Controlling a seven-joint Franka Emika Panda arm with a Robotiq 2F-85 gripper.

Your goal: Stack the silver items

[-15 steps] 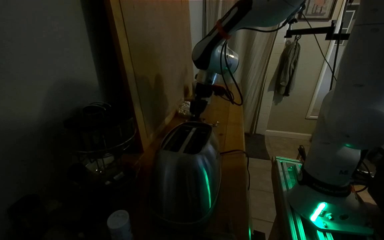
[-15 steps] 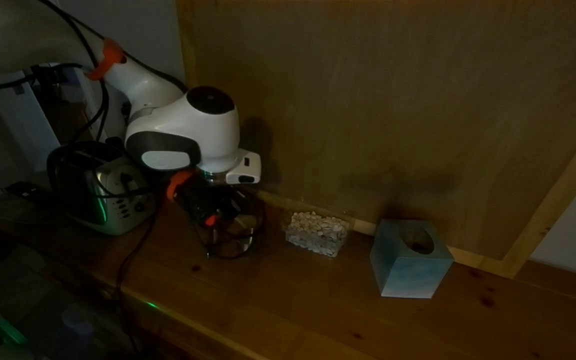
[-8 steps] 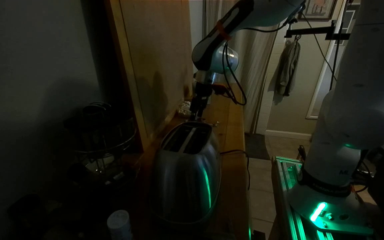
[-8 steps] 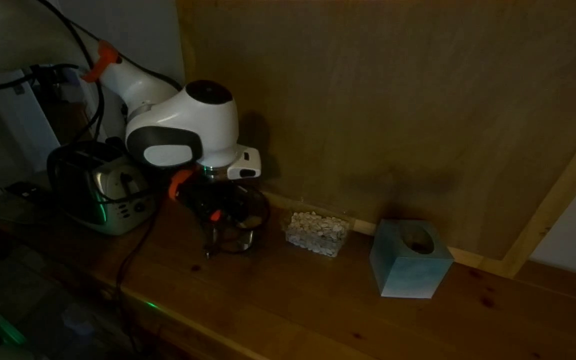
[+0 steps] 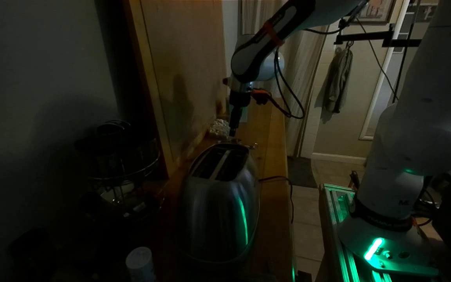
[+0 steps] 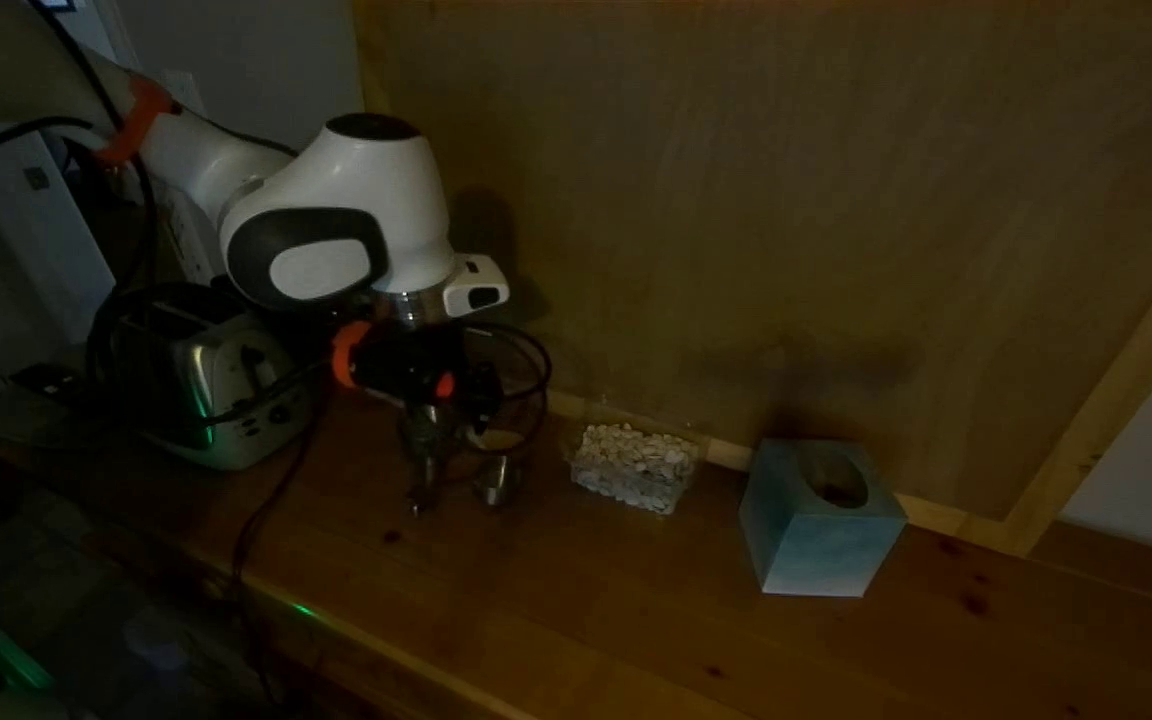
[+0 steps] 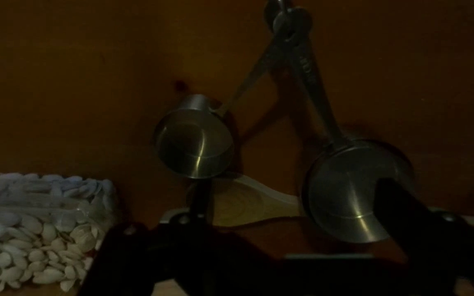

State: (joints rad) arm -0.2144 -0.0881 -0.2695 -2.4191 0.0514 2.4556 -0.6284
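Note:
Two silver measuring cups show on the wooden table in the wrist view: a smaller cup [image 7: 194, 144] at left of centre and a larger cup [image 7: 344, 193] to its right. Their handles [image 7: 292, 41] meet at the top. Whether the larger cup has others nested with it, I cannot tell. My gripper [image 7: 294, 189] stands open above them, nothing held. One finger is in front of the smaller cup's lower edge, the other overlaps the larger cup. In an exterior view the smaller cup [image 6: 497, 480] sits below the gripper. A silver toaster [image 5: 219, 211] stands close by.
A wooden spoon [image 7: 257, 203] lies between and beneath the cups. Beside them is a clear pack of pale seeds [image 6: 633, 468], then a blue tissue box [image 6: 821, 530]. A wooden panel [image 6: 786, 250] rises behind. The toaster's black cord [image 6: 271, 500] hangs over the table's front edge.
My gripper has risen off the cups and drawn slightly back, its jaws opening wider. The cups have stayed on the table, and the smaller one is now less covered by the cable.

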